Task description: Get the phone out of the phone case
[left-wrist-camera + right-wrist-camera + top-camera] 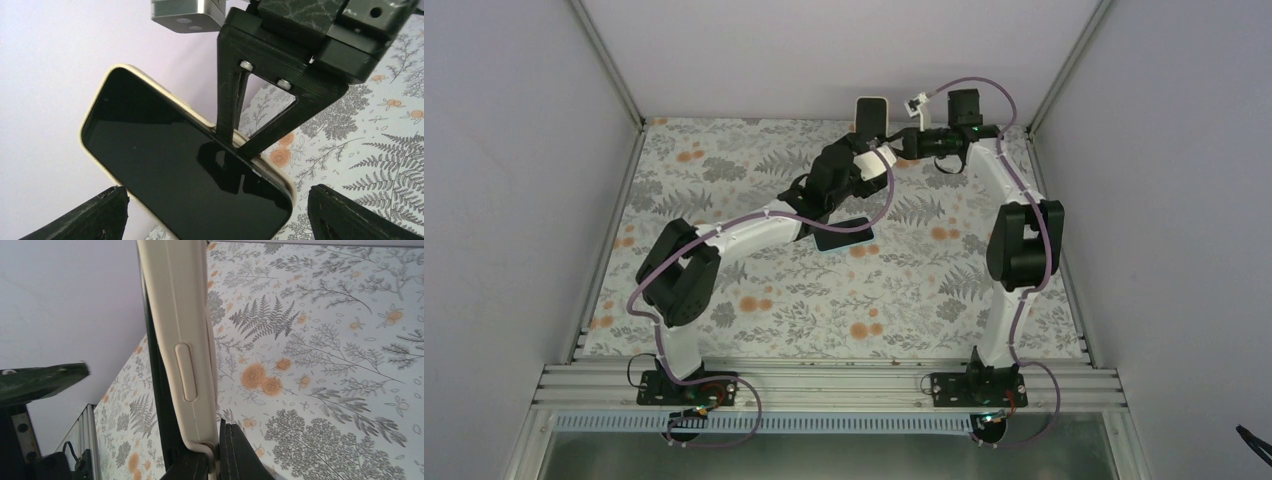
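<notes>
cream-cased phone [871, 117] on end, long axis upright, screen toward left gripper [218, 192]

The gap between my left jaws is wide and free. The phone [165, 170] stands before them; my right jaws pinch the case's rim at its long edge, and the back wall [60, 50] is close behind.

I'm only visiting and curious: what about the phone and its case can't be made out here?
Left wrist view: phone, one corner cut off by the bottom edge.
Right wrist view: the screen, since the phone case shows edge-on.
Top view: dark flat object, partly under the left arm.
</notes>
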Available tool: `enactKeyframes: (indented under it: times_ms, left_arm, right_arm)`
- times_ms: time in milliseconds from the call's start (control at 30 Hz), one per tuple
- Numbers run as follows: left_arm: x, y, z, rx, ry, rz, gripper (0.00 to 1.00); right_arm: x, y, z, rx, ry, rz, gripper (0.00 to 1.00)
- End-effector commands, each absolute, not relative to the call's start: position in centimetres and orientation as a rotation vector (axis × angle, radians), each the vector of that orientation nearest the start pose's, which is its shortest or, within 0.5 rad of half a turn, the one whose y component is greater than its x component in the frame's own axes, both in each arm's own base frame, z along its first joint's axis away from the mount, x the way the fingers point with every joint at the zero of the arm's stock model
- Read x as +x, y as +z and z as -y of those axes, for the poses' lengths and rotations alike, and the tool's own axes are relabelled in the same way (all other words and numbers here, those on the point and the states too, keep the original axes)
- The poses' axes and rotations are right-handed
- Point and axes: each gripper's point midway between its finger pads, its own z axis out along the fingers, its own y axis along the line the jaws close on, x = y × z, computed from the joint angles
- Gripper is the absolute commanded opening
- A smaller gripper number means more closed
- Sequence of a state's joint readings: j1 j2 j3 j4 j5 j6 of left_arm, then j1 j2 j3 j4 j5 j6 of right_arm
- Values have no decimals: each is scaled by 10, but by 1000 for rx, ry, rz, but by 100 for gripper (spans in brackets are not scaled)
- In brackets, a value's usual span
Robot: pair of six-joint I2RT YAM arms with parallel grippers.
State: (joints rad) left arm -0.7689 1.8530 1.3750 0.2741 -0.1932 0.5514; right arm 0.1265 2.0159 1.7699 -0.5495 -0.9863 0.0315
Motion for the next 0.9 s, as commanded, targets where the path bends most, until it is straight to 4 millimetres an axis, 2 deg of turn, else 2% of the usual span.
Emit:
enactKeyframes:
  times_ms: [0,167,333,500,667,867]
  left_arm:
    - [445,256,381,956,33,-1476,89]
    - [438,254,387,991,-21,-1482,88]
    - [441,260,376,943,19,-1479,88]
    - [434,273,372,946,2,-1450,88]
    - [436,277,365,929,30,-1438,88]
    - [441,271,362,931,68,-1447,88]
  right_arm:
    - [460,280,-227,-693,1288,-1993,3]
    - [458,286,-229,-702,1268,-1985,3]
    - [457,286,-229,-707,1265,-1984,3]
    - [456,284,-229,-711,1257,-1989,3]
    - [454,284,-230,-720,1259,-1988,3]
    - [451,284,-234,-737,1258,-1992,3]
